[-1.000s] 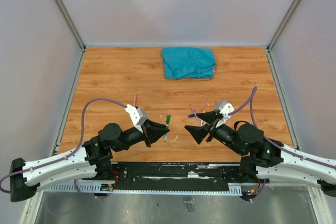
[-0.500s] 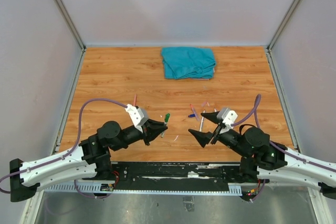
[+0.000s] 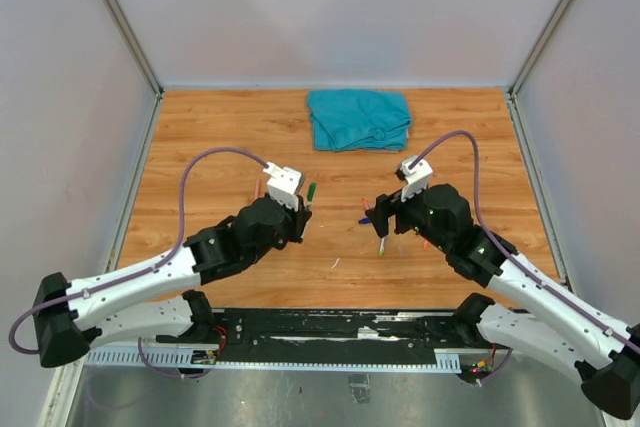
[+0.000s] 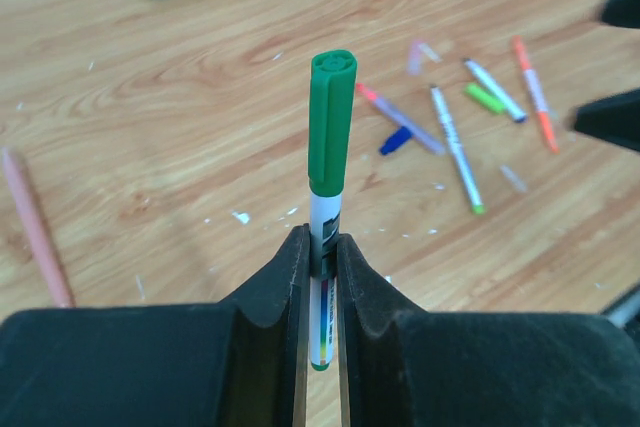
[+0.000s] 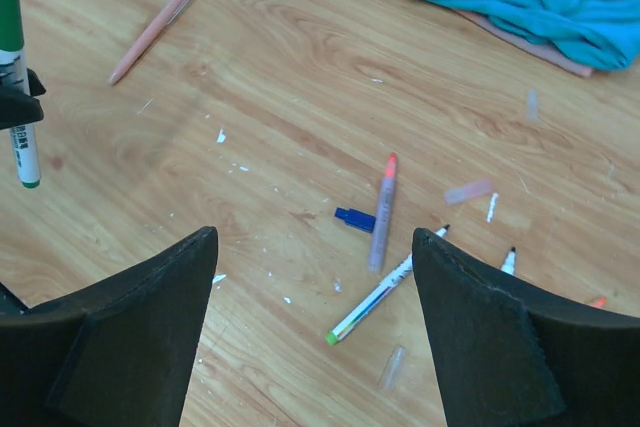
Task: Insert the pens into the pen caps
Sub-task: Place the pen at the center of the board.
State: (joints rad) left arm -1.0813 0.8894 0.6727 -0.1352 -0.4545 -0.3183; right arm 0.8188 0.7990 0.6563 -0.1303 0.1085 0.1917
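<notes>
The green-capped pen [image 4: 324,205] is held upright, well to the near-left of the teal cloth [image 3: 359,118]. It is pinched low on its white barrel betw. the pressed-in fingers of the left gripper [image 4: 321,247]. Whether its green cap [image 4: 331,117] is fully seated cannot be told. W/ so short a hold, the pen could be tipped or slid thru the pads if pushed endwise. On the cloth's near side, slightly right, loose pens are scattered on the wooden table [image 3: 200,147]. A blue cap [image 5: 354,218] is seen there just beside, poss. touching, a purple-barrelled pen [image 5: 380,222], w/ a green-tipped pen [image 5: 378,299] close by. The right gripper [image 5: 312,247] is hung over them, fingers spread wide, nothing held. If it were closed here, two items could be caught at once, or the small cap flicked away.
</notes>
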